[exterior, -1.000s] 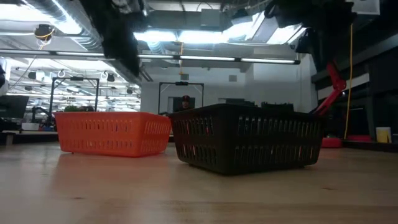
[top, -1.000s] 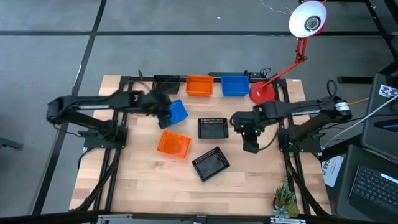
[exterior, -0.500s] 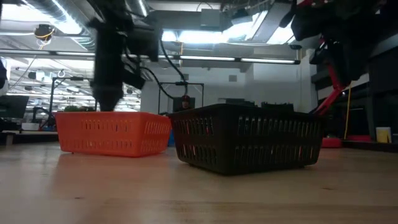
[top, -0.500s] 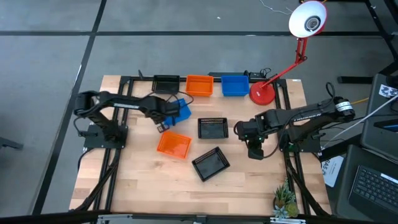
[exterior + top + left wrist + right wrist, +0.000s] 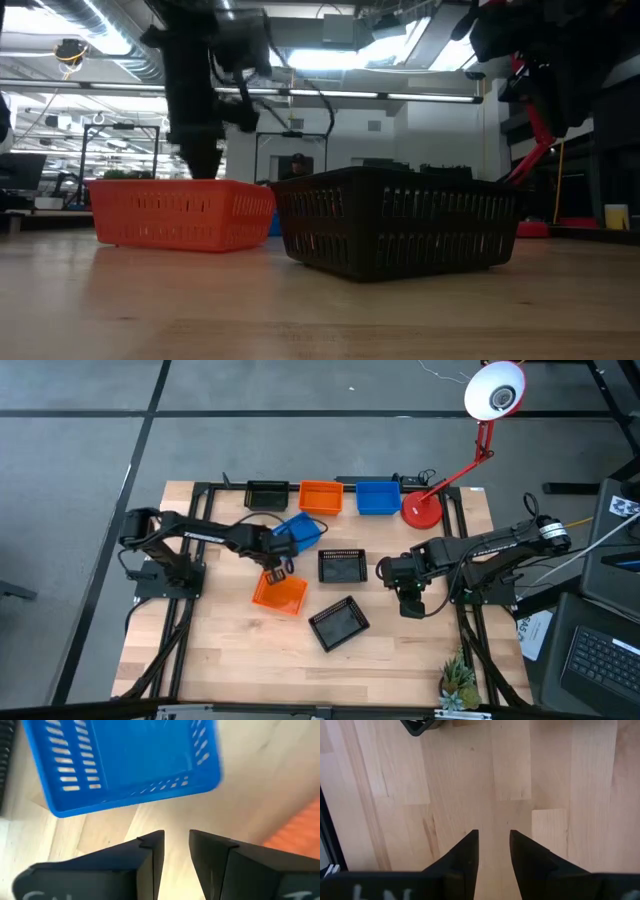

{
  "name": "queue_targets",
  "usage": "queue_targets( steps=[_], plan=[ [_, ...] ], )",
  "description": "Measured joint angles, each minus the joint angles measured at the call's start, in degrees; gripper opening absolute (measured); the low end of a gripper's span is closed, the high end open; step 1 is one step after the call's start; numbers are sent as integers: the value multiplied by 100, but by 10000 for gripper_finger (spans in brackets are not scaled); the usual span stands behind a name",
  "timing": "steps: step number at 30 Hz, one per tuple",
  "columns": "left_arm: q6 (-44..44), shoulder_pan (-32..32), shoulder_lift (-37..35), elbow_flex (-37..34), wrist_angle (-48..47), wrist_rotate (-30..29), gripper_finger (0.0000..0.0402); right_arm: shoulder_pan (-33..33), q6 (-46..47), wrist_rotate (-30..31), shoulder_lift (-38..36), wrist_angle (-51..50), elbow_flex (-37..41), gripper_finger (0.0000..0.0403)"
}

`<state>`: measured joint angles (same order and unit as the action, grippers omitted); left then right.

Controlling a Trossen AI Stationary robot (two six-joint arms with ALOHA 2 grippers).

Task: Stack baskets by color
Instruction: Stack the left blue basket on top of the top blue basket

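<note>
Overhead, your left hand (image 5: 277,563) hovers near the middle of the tabletop (image 5: 230,660), its fingers (image 5: 150,855) slightly spread with only a narrow gap between them and nothing pinched. Just beyond it lies a tilted blue basket (image 5: 300,532), loose on the wood, with an orange basket (image 5: 279,593) just beside the hand toward the front edge. Your right hand (image 5: 410,600) waits over bare wood toward the right edge, fingers (image 5: 465,857) likewise a little apart and empty. Along the far edge you have a row of three stacks or single baskets, which cannot be told: black (image 5: 266,494), orange (image 5: 320,498) and blue (image 5: 377,497), with the red lamp base (image 5: 421,510) at the row's right end. Two more black baskets sit mid-table: one (image 5: 341,565) squared up between the two hands, the other (image 5: 338,623) skewed, nearer the front edge.
</note>
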<state>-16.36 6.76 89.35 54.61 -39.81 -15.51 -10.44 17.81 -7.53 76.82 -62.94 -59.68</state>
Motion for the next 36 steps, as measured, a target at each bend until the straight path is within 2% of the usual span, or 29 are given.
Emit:
queue_targets(
  steps=[2, 6, 7, 10, 13, 18, 20, 24, 26, 29, 33, 36],
  plan=[
    [2, -76, -175, 134, 38, -69, 82, 0, -1, 0, 0, 4, 0, 108],
    [289, -96, -326, 507, 125, -1371, 82, 0, -1, 0, 0, 70, 0, 108],
    [450, -4, -322, 562, 253, -1507, 82, 0, -1, 0, 0, 87, 0, 108],
    [820, 366, -15, 676, 1212, -1234, 82, 0, 4, 0, 2, 126, 0, 108],
    [1099, 738, 598, 867, 1612, -1138, 82, 0, 10, 0, 2, 183, -2, 108],
    [988, 1207, 1635, 1492, 1137, -1092, 82, 0, 105, -3, 2, 167, -2, 108],
    [923, 1237, 2008, 1749, 1056, -867, 82, 0, 121, -2, 2, 164, -2, 108],
    [798, 1061, 2572, 2508, 1206, 313, 82, 0, -59, -4, 2, 170, -4, 108],
    [946, 844, 2733, 2920, 1515, 602, 82, 0, -152, -3, 4, 178, -4, 108],
    [1335, 506, 2863, 3582, 1716, 616, 82, 0, -162, -4, 4, 192, -4, 108],
    [1658, 153, 2941, 4319, 1353, 558, 82, 0, -158, -3, 4, 196, -4, 108],
    [1762, -60, 2914, 4640, 454, -40, 82, 0, -121, -2, 4, 195, -4, 108]
  ],
)
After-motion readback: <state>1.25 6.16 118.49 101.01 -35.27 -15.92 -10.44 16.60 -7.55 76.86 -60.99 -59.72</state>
